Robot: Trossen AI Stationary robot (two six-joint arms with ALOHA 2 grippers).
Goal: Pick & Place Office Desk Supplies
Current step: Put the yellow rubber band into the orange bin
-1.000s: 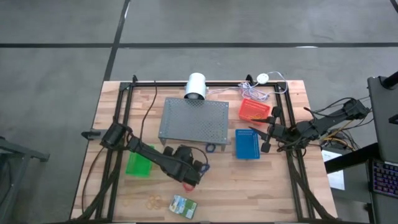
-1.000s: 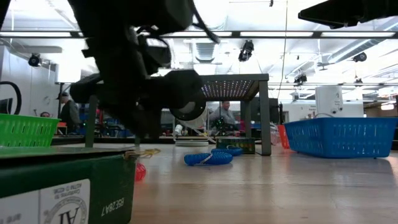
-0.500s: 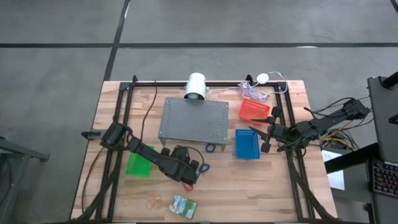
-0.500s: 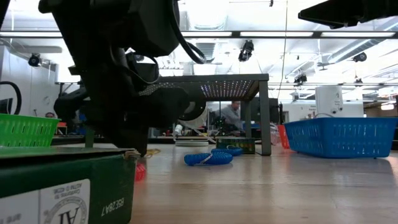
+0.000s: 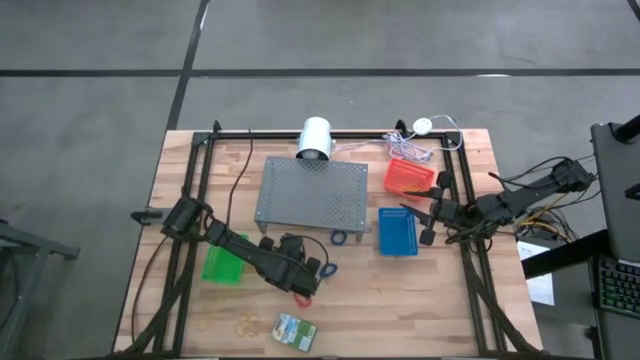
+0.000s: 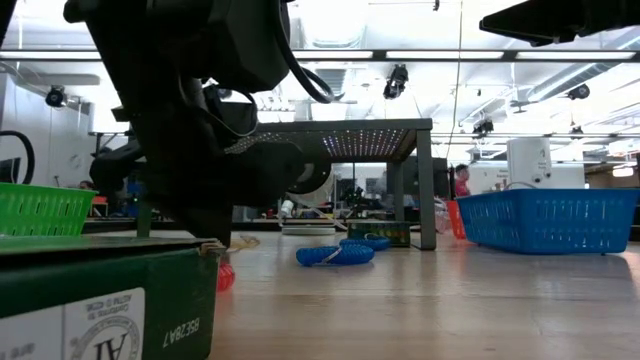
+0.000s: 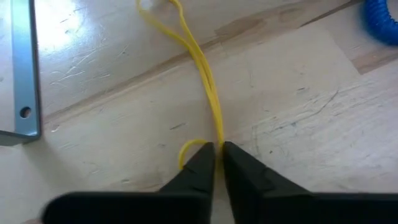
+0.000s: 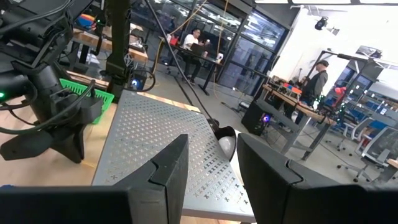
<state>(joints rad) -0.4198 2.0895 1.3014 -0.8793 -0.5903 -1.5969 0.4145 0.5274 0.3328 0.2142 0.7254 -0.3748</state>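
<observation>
High view: the left gripper (image 5: 304, 285) is low over the tabletop (image 5: 400, 290), with the crayon box (image 5: 295, 328) near its tip and a blue band (image 5: 331, 268) beside it. The right gripper (image 5: 428, 222) hangs by the blue basket (image 5: 398, 232).

Low view: a red band (image 6: 226, 276) lies under the left arm.

Left wrist view: the left gripper (image 7: 218, 160) is pinched shut on a yellow rubber band (image 7: 200, 74), whose loop stretches ahead.

Right wrist view: the right gripper (image 8: 211, 163) stands parted, holding nothing.

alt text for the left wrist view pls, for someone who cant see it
The left gripper pinches a thin yellow rubber band between its two dark fingers, right at the wooden table. The band trails away from the gripper across the wood. A grey metal stand foot shows at one edge and a blue loop at the opposite corner.
</observation>
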